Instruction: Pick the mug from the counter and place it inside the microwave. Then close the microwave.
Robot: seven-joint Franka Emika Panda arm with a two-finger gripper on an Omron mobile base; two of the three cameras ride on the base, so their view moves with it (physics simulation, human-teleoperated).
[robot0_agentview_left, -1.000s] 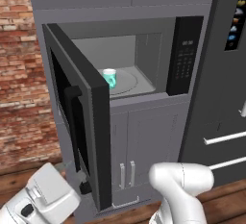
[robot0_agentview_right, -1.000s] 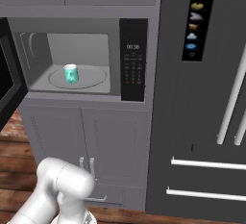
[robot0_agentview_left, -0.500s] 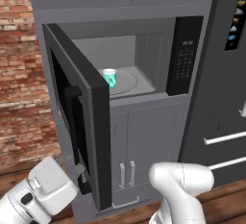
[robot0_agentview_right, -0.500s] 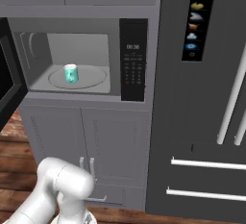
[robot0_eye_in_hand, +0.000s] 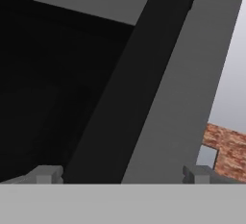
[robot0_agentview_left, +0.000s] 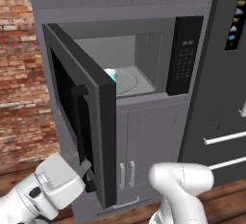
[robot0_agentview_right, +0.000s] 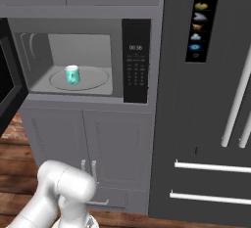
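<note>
The teal mug [robot0_agentview_right: 72,75] stands upright on the turntable [robot0_agentview_right: 95,79] inside the microwave [robot0_agentview_right: 136,60]; in the left base view the door edge hides part of the mug [robot0_agentview_left: 111,75]. The microwave door [robot0_agentview_left: 103,122] stands about half open. My gripper [robot0_agentview_left: 89,176] is low at the door's outer face, by the foot of its black handle [robot0_agentview_left: 79,117]. In the hand view the gripper [robot0_eye_in_hand: 122,173] is open, its fingertips [robot0_eye_in_hand: 48,174] spread to either side of the handle [robot0_eye_in_hand: 139,74], with nothing held. The counter is out of view.
Grey cabinet doors [robot0_agentview_right: 88,144] sit under the microwave and a tall dark fridge [robot0_agentview_right: 211,124] stands to its right. A brick wall [robot0_agentview_left: 21,74] lies left of the open door, with wooden floor [robot0_agentview_right: 14,173] below.
My hand has risen and moved right, up to the door's outer face near the handle. The door has barely turned toward shut. The mug has not moved.
</note>
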